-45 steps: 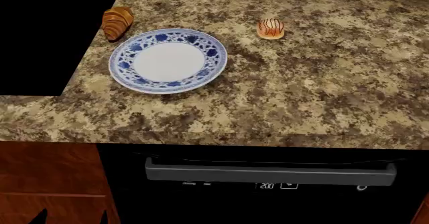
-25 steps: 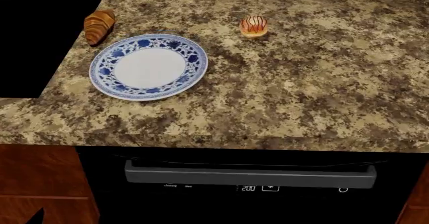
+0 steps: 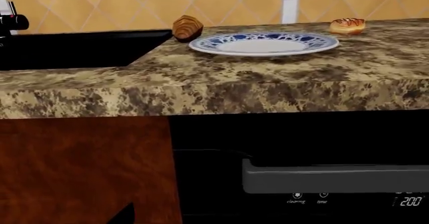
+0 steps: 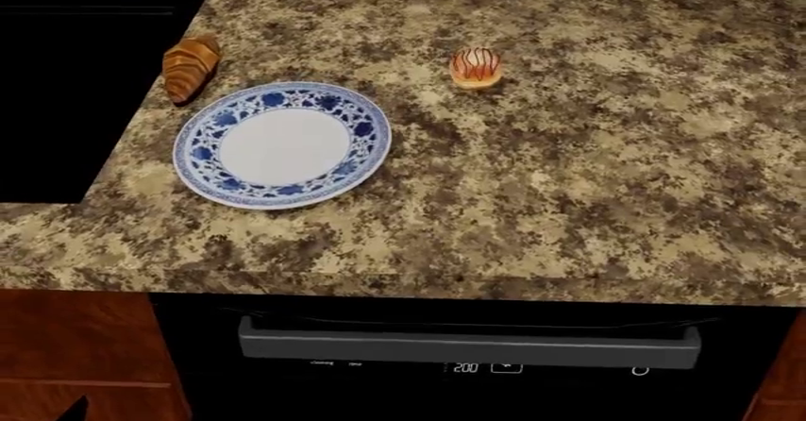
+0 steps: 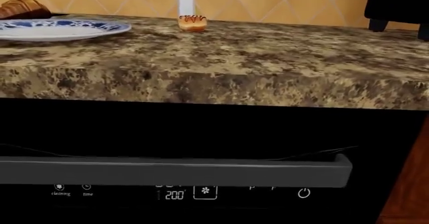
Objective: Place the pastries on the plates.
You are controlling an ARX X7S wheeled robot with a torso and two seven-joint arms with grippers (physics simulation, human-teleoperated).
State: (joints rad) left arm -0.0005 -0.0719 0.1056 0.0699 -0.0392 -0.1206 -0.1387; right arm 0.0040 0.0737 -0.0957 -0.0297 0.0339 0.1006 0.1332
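Settling after a shift, the head view now sits a little higher and farther back than a moment ago: the blue-rimmed plate (image 4: 282, 144) and both pastries have slid down in the picture, and more of the sink (image 4: 70, 72) and the far edge of the surface (image 4: 592, 176) shows. Nothing on the granite itself has moved; only the camera has.

The croissant (image 4: 191, 66) lies just beside the plate's far-left rim, near the sink's corner, not on it. The small round cake (image 4: 475, 67) sits well apart to the plate's right, alone on bare stone. The plate is empty. The grey plate is not in any view.

Both wrist views look level at the cabinet front and the dishwasher handle (image 5: 174, 170), so both arms hang low, just above the surface's height. Neither pair of jaws shows clearly; only a dark tip (image 4: 74, 409) peeks in at the head view's bottom left, and I cannot tell whether either is apart or together.

No pastry is placed yet. The robot seems to be lining itself up, and the arms need to rise before any grasp.
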